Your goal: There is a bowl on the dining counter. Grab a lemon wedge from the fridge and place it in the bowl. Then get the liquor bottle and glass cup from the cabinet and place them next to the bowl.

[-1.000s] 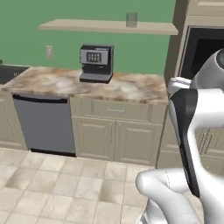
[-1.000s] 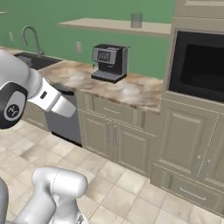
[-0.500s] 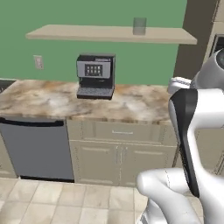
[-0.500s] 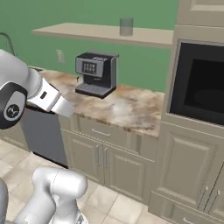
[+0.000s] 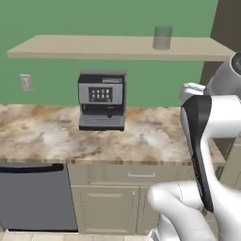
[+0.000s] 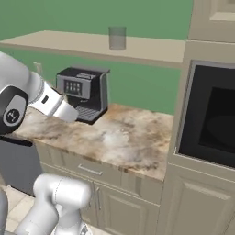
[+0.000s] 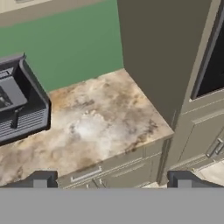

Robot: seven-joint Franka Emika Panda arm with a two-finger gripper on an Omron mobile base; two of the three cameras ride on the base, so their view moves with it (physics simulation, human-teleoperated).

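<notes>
Overhead, empty gripper (image 7: 111, 179), jaws wide.

**Three views on one stretch of marbled worktop**

Left base view: from behind the arm's left, facing the green wall almost square-on, close to the beige-brown marbled worktop (image 5: 56, 134). Boxy black-and-silver coffee machine (image 5: 102, 100) sits centre-left; clear greyish tumbler (image 5: 162, 37) on the pale wooden wall shelf (image 5: 84, 47) above.

Right base view: from behind the arm's right, angled leftward across the same worktop (image 6: 124, 137), coffee machine (image 6: 85, 92), tumbler (image 6: 117, 37) and shelf (image 6: 69, 41).

Hand view: looks down, near, at the worktop's (image 7: 100, 127) end beside the tall cream cabinet (image 7: 162, 65); coffee machine (image 7: 19, 103) at left edge.
</notes>
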